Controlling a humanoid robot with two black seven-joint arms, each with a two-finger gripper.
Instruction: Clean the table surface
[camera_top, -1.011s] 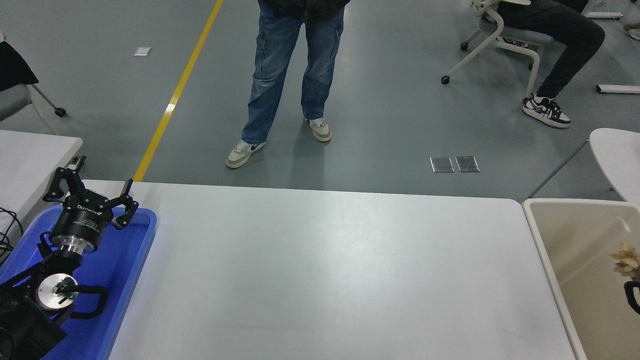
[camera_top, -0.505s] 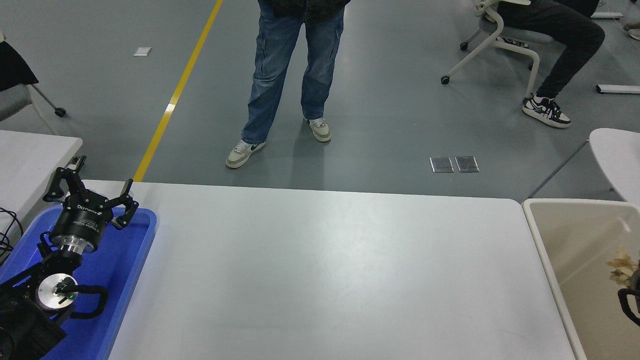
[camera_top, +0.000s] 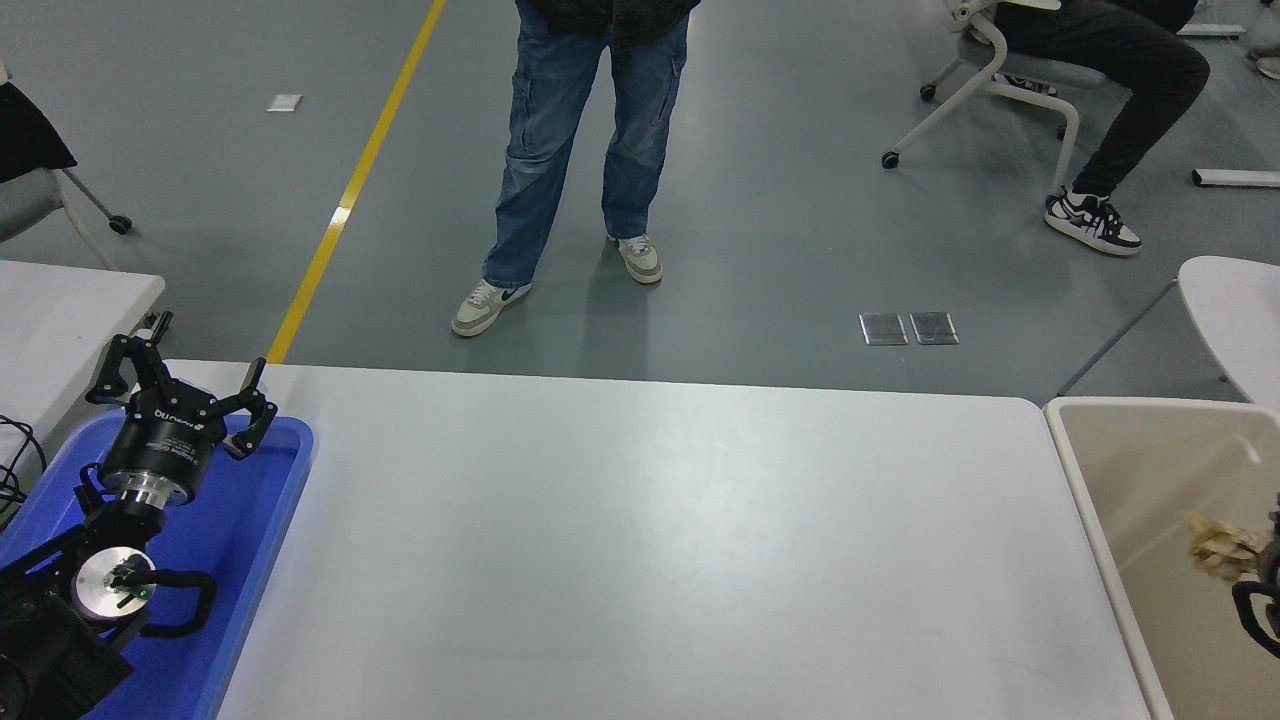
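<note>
1. The bench (camera_top: 640, 540) spans the middle of the view.
2. The left gripper (camera_top: 180, 385) is parked over a blue tray (camera_top: 270, 520), fingers spread wide and holding nothing.
3. The right gripper (camera_top: 1262, 600) shows only at the edge, over the beige bin (camera_top: 1100, 520), beside a crumpled scrap (camera_top: 1218, 548), likely for dropping; I cannot tell its grip.

High head view — forward, downward

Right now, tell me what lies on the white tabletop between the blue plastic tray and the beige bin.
Nothing: in the head view, the white tabletop between the blue plastic tray and the beige bin is bare.
</note>
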